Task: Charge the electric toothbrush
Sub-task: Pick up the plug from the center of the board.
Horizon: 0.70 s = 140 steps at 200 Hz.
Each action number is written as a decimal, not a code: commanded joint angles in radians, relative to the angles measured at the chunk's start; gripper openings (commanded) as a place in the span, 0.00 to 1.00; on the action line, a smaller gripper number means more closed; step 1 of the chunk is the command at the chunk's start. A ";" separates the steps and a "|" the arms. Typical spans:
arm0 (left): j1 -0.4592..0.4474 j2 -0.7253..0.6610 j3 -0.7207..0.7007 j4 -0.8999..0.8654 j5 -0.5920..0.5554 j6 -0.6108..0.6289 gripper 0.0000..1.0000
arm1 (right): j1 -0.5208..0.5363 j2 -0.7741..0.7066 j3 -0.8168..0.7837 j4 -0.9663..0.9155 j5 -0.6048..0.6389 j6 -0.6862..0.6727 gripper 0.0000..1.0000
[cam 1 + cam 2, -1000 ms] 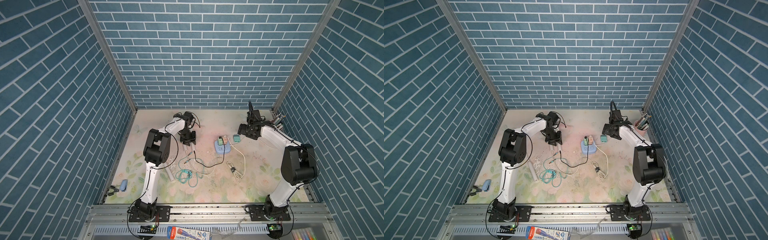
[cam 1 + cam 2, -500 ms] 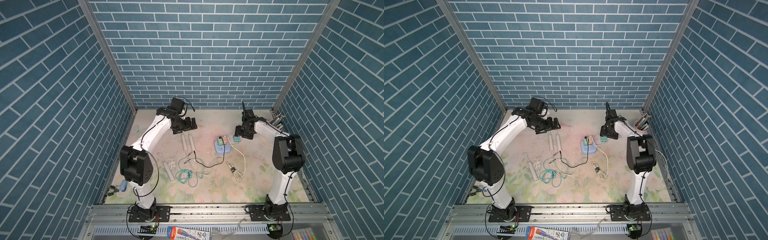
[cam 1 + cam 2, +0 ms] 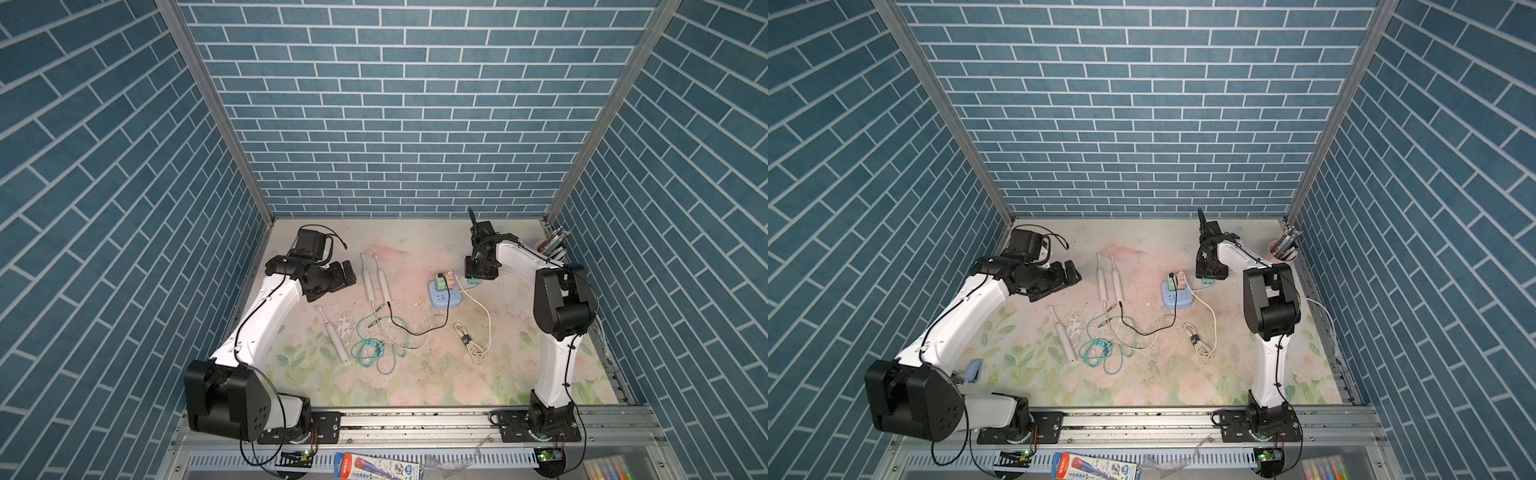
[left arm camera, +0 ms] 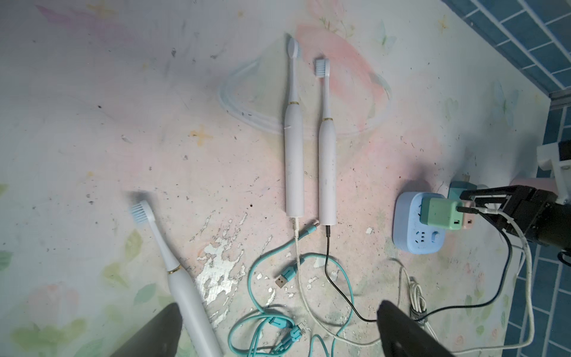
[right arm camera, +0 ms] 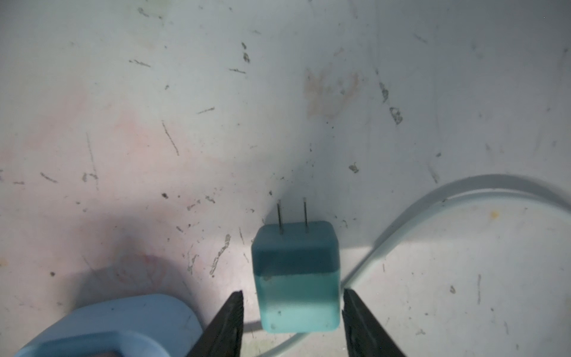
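Electric toothbrush (image 4: pixel 327 173) flat on its side mid-table, black cable (image 4: pixel 327 253) at its base, shoulder to shoulder with a second toothbrush (image 4: pixel 294 160).

Floral table (image 3: pixel 436 382): scuffed, strewn with leads.

Left gripper (image 4: pixel 278 306): spread wide, empty, hanging high above the table, just beside the paired brushes in both top views.

Right gripper (image 5: pixel 292 293): low at the far side of the power block (image 3: pixel 445 298), jaws straddling a teal adapter (image 5: pixel 296 278). One pad close against it, a sliver of gap at the other. Parted, not clamped.

Third toothbrush (image 4: pixel 182 278): off alone toward the left arm, nothing plugged in.

Green adapter (image 4: pixel 440 213): seated on the block, black cable running into it. That brush hooked up, by the look of it; live or not, impossible to say.

Teal adapter again: on its side on the table, prongs bare and in no socket.

White cable (image 4: pixel 297 241) at the second brush's base, far end hard to trace. Teal cable (image 4: pixel 251 281) coiled loose, USB plug (image 4: pixel 285 276) free.

Left to do, at a guess: squeeze, lift, swing the prongs over and press into a free socket on the block.
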 commanded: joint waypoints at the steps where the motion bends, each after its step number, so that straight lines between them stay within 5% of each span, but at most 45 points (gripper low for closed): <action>1: 0.020 -0.056 -0.049 0.021 -0.047 0.026 1.00 | 0.004 0.029 0.008 -0.045 0.035 -0.028 0.51; 50: 0.035 -0.116 -0.113 0.037 -0.111 0.049 1.00 | 0.008 0.048 0.015 -0.049 0.040 -0.034 0.41; 70: 0.038 -0.128 -0.130 0.047 -0.121 0.052 1.00 | 0.012 0.026 0.009 -0.049 0.065 -0.036 0.23; 115: 0.044 -0.121 -0.145 0.053 -0.122 0.057 1.00 | 0.023 -0.164 -0.024 -0.065 0.172 -0.012 0.00; 140: 0.051 -0.129 -0.147 0.051 -0.126 0.050 1.00 | 0.034 -0.301 -0.027 -0.122 0.183 0.004 0.00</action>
